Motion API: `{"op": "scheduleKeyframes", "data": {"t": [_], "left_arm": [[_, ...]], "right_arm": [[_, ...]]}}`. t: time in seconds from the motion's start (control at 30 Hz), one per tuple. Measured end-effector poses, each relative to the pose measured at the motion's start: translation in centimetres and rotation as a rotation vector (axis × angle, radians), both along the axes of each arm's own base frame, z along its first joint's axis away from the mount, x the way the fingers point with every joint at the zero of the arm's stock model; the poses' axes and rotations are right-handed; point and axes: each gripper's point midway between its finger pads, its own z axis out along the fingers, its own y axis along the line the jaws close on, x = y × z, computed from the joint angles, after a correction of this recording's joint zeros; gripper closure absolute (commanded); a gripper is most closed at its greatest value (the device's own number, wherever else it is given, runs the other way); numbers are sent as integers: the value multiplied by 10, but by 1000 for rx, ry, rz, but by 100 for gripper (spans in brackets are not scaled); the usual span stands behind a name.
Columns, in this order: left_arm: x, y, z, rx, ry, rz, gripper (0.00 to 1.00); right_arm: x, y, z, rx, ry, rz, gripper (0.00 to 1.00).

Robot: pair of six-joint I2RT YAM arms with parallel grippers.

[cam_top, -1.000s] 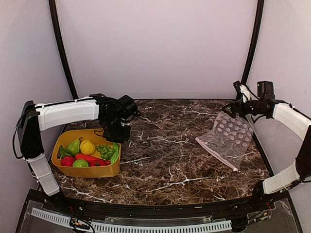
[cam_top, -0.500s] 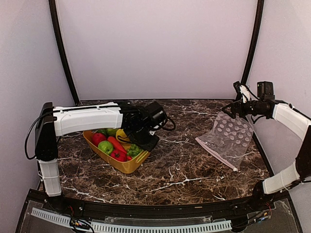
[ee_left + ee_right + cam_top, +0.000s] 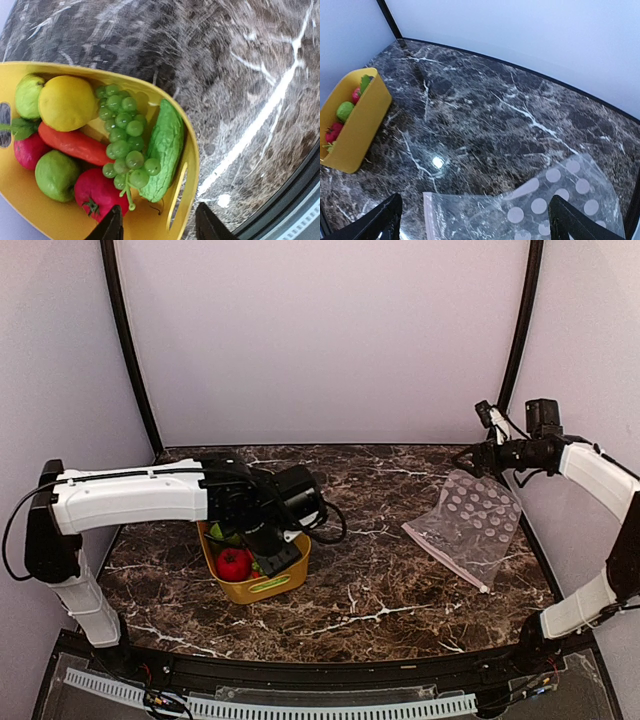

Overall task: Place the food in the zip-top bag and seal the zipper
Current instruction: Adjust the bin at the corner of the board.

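I am holding the left gripper [image 3: 159, 220] half open above the tub [image 3: 262, 585]. The tub is sitting tilted, left of centre on the worktop [image 3: 370, 590]. The food [image 3: 120, 145] is lying inside the tub: lemon [image 3: 67, 102], grapes [image 3: 122, 132], carrot [image 3: 72, 145], tomato [image 3: 97, 192]. I am hovering the right gripper [image 3: 476, 212], jaws wide apart, over the far corner of the bag [image 3: 472, 525]. The bag is lying on the right of the worktop, well apart from the tub. The zipper [image 3: 445, 560] is running along its near-left edge.
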Motion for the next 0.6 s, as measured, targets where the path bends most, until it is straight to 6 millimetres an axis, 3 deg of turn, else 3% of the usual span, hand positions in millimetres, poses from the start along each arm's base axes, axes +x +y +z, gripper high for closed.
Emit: {"op": "scheduleKeyframes", "data": {"t": [0.07, 0.1, 0.2, 0.3, 0.37, 0.47, 0.6], "left_arm": [[5, 0, 24, -70, -58, 12, 23], [10, -1, 36, -111, -95, 24, 22], [26, 0, 67, -215, -190, 92, 22], [52, 14, 80, -281, -248, 246, 25], [65, 26, 76, -296, -262, 346, 27], [74, 41, 66, -297, -257, 455, 28], [71, 41, 62, -319, -243, 502, 28]], "right_arm": [[7, 13, 29, 48, -3, 45, 1], [11, 22, 54, 82, -19, 74, 1], [19, 45, 152, 205, -127, 148, 1], [-1, 57, 258, 341, -259, 212, 1], [-27, 60, 312, 418, -322, 254, 1], [-65, 64, 361, 512, -345, 316, 1], [-90, 69, 384, 608, -273, 390, 1]]}}
